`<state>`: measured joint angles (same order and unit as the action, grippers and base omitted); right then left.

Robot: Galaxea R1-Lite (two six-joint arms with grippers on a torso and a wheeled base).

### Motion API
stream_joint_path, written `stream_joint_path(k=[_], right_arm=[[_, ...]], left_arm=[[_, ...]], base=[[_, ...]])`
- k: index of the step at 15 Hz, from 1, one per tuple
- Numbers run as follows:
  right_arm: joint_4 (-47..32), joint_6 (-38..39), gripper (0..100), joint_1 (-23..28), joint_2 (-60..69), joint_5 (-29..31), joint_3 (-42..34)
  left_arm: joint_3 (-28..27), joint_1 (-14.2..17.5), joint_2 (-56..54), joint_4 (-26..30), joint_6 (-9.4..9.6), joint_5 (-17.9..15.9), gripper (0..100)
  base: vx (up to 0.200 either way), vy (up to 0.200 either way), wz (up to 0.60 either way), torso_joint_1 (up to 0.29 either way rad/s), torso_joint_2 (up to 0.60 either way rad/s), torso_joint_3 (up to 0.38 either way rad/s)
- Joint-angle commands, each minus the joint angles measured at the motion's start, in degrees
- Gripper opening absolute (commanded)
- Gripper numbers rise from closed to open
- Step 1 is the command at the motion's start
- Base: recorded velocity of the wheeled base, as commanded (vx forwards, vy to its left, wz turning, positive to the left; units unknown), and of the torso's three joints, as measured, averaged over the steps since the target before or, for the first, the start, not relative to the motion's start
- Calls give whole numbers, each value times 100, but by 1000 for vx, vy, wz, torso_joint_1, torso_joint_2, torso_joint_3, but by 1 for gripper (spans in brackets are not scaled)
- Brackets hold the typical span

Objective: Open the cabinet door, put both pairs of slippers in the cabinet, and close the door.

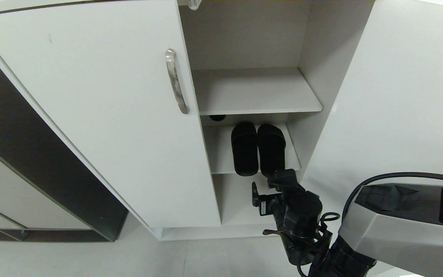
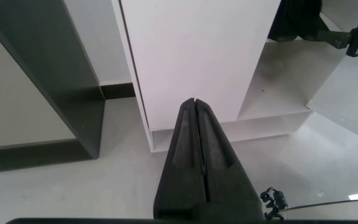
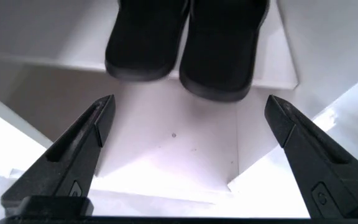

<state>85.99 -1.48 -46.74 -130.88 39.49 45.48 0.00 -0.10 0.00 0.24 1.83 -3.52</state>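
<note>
A pair of black slippers (image 1: 258,148) lies side by side on the middle shelf (image 1: 221,154) of the white cabinet, heels overhanging the shelf's front edge. My right gripper (image 1: 269,181) hangs open just in front of and slightly below those heels, nothing between its fingers. In the right wrist view the slippers (image 3: 185,43) sit just beyond the open gripper (image 3: 190,106), apart from it. The cabinet's right door (image 1: 398,96) stands wide open. My left gripper (image 2: 194,107) is shut and empty, low over the floor in front of the closed left door (image 2: 197,56).
The closed left door (image 1: 90,115) carries a metal handle (image 1: 176,80). The upper shelf (image 1: 256,92) and the bottom compartment (image 1: 240,204) are bare. Light floor (image 1: 90,257) lies before the cabinet; a dark panel (image 1: 33,154) stands at the left.
</note>
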Motion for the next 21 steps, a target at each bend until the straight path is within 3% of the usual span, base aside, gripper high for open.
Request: stream_joint_path(k=[1, 7, 16, 21], right_arm=[[-4, -2, 100, -2, -17, -2, -66], [-4, -11, 100, 24, -17, -2, -101], [-4, -28, 100, 77, -17, -29, -312], [76, -11, 100, 51, 247, -749, -866]], left_arm=[[0, 1, 9, 2, 2, 1, 0], [0, 1, 9, 2, 11, 1, 0], [0, 1, 9, 2, 11, 1, 0], [0, 1, 9, 2, 2, 1, 0]], base=[[0, 0, 0, 0, 0, 0], [0, 0, 0, 0, 1, 19], [0, 0, 0, 3, 2, 196], [0, 0, 0, 0, 3, 82]])
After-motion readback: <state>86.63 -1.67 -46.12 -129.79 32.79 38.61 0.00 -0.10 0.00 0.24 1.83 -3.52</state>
